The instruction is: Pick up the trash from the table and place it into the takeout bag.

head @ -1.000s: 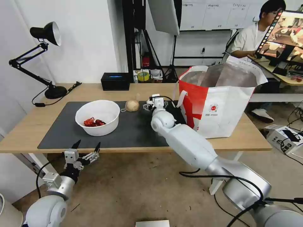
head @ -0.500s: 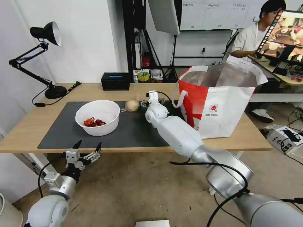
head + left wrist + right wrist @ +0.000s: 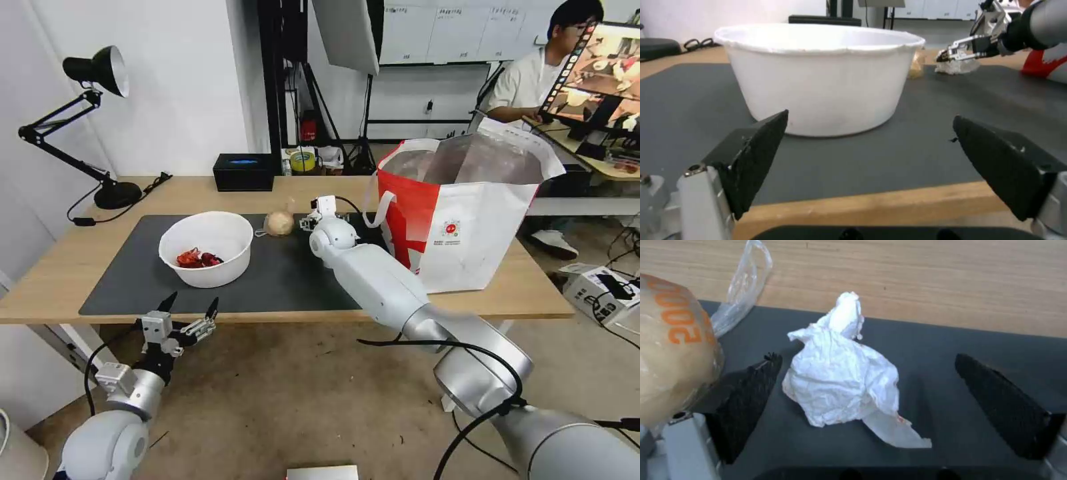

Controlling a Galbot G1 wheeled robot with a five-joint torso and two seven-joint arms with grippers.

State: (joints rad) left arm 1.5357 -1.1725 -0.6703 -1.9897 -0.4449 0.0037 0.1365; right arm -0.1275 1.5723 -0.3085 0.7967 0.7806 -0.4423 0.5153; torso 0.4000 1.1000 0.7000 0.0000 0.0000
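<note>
The crumpled white tissue (image 3: pixel 842 370) lies on the dark grey mat (image 3: pixel 280 277), near its far edge, between the wide-open jaws of the right gripper (image 3: pixel 862 400). Neither black finger (image 3: pixel 749 396) touches it. Just beside it sits the beige wrapped lump (image 3: pixel 673 350), printed with orange figures and trailing a clear plastic tail.

From the head view, the right arm reaches out long and low across the surface, its wrist bent down toward the mat just beside the wrapped lump and close to the takeout bag (image 3: pixel 460 227). The left gripper (image 3: pixel 189 319) hovers just above the near edge of the surface, in front of the white bowl (image 3: pixel 207 248), jaws spread wide and holding nothing. Its wrist camera looks at the side of the bowl and, farther off, at the right gripper poised over the tissue.

The bowl holds red scraps (image 3: pixel 197 259) and stands on the left half of the mat, well apart from the tissue. The white-and-red bag stands upright at the right end of the light-wood surface (image 3: pixel 67 267), mouth open, foil lining showing, one loop handle hanging toward the right arm.

At the back edge sit a black tissue box (image 3: pixel 244 172) and a black desk lamp (image 3: pixel 93 120). The floor below is bare and brownish.
</note>
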